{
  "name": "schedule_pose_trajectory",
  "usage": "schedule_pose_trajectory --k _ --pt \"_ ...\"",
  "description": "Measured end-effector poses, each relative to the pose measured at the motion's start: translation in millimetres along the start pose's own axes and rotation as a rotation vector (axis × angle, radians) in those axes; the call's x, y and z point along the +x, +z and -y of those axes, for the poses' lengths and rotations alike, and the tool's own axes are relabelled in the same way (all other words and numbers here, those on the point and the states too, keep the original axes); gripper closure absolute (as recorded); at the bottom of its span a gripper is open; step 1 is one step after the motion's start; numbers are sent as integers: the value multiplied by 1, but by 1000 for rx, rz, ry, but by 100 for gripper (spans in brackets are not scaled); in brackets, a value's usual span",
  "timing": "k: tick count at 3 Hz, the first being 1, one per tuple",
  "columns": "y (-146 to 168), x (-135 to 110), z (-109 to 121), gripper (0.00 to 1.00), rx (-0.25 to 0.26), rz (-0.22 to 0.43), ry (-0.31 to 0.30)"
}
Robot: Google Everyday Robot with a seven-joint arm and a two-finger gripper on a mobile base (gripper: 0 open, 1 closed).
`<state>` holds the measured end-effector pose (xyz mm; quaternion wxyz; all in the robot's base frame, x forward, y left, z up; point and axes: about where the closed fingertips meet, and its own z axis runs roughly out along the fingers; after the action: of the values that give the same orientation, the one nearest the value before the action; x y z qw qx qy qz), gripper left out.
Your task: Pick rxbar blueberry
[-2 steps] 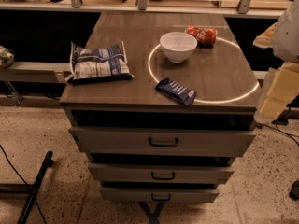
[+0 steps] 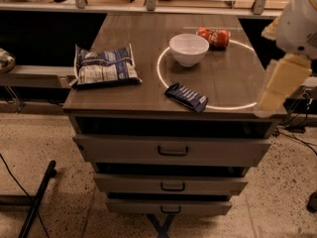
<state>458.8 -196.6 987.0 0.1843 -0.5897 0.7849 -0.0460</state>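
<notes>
The rxbar blueberry [image 2: 186, 96] is a small flat dark navy bar with white lettering. It lies slanted near the front edge of the wooden cabinet top [image 2: 143, 38], on the lit ring. My gripper [image 2: 279, 85] hangs at the right edge of the cabinet top, to the right of the bar and apart from it, under the white arm [image 2: 299, 19].
A white bowl [image 2: 188, 49] stands behind the bar. A red can [image 2: 214, 37] lies on its side at the back right. A large crinkled blue-and-white chip bag [image 2: 104, 66] lies at the left. Drawers [image 2: 172, 151] stand slightly open below the top.
My gripper and arm have moved left, closer to the cabinet's right edge. The bar, bowl, can and bag have not moved.
</notes>
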Motion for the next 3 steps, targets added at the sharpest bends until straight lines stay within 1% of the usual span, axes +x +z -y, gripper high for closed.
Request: schedule_pose_trajectory --k 1,2,3 --pt "-4 -38 22 0 45 17 49" --pt "-13 -68 14 0 66 76 147" --pt "-15 -71 13 0 68 84 182"
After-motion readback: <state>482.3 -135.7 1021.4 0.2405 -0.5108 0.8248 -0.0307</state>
